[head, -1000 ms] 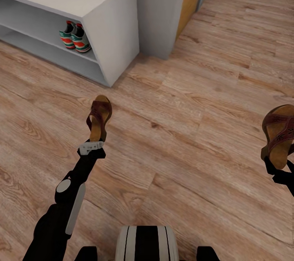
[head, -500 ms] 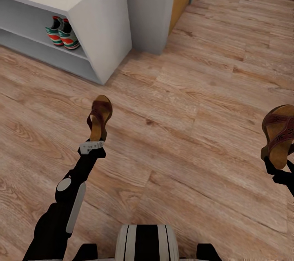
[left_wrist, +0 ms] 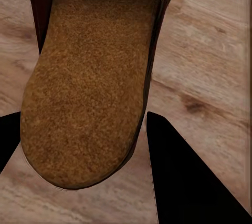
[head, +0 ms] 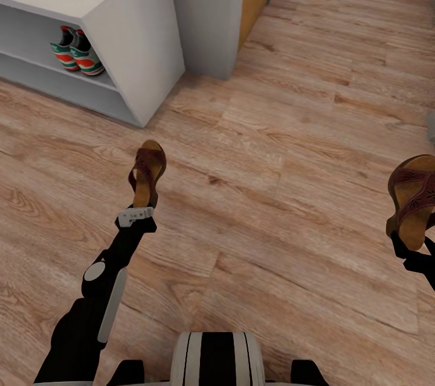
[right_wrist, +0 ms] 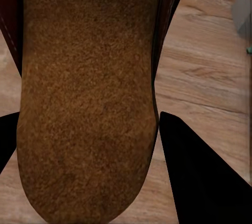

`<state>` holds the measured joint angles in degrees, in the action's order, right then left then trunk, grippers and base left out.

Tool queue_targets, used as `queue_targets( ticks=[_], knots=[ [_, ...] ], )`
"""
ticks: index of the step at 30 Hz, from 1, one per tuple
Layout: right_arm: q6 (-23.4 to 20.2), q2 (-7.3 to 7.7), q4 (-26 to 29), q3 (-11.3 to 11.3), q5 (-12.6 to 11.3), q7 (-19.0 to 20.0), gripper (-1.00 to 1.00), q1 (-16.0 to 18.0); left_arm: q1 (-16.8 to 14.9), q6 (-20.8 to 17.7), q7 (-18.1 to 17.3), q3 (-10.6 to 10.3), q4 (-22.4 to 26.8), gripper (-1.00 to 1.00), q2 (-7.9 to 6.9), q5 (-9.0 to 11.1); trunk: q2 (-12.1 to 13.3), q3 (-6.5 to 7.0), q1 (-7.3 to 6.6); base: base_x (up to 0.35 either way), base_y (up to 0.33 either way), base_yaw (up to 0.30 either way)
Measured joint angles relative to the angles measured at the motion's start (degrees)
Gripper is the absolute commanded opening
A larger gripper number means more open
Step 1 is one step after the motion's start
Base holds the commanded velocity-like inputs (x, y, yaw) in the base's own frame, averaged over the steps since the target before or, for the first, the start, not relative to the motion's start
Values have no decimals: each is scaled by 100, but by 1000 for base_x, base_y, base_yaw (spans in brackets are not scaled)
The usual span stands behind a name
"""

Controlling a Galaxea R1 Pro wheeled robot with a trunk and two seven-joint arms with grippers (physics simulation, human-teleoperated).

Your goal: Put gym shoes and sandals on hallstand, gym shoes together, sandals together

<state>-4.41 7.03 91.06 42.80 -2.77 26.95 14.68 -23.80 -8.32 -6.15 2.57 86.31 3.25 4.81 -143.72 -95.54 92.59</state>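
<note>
We found each arm carrying one sandal clear of the floor [head: 290,150]. The left gripper [head: 140,212] was clamped on the heel end of the left sandal [head: 147,173], whose long axis ran straight on from the fingers, toe away from the robot. The right gripper [head: 406,246] held the right sandal [head: 415,199] the same way, heel in the grip and toe forward, at the picture's right edge. Both wrist views confirmed this: a tan footbed lay between the dark fingers of each (left sandal [left_wrist: 89,82], right sandal [right_wrist: 86,98]).

The rack [head: 130,41] stood ahead and to the left, its slanted right end panel nearest us. The two gym shoes [head: 75,51] sat side by side on its middle shelf, close against that right end. We judged this half of the task done.

The move to come turned on one relation: the rack lay forward-left of both sandals, and the left arm was plainly the nearer. The right sandal was well apart from the rack.

We could read no brand, label or writing; the sneaker stripes carried no legible mark.
</note>
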Motion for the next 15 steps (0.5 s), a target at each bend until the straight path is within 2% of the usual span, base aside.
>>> queue_targets(
  ticks=[15],
  knots=[
    [0, 0, 0, 1, 0, 0, -100, 0, -2, -4, 2, 3, -1, -100, 1, 7, 0, 126, 0, 0, 0, -107]
  ],
)
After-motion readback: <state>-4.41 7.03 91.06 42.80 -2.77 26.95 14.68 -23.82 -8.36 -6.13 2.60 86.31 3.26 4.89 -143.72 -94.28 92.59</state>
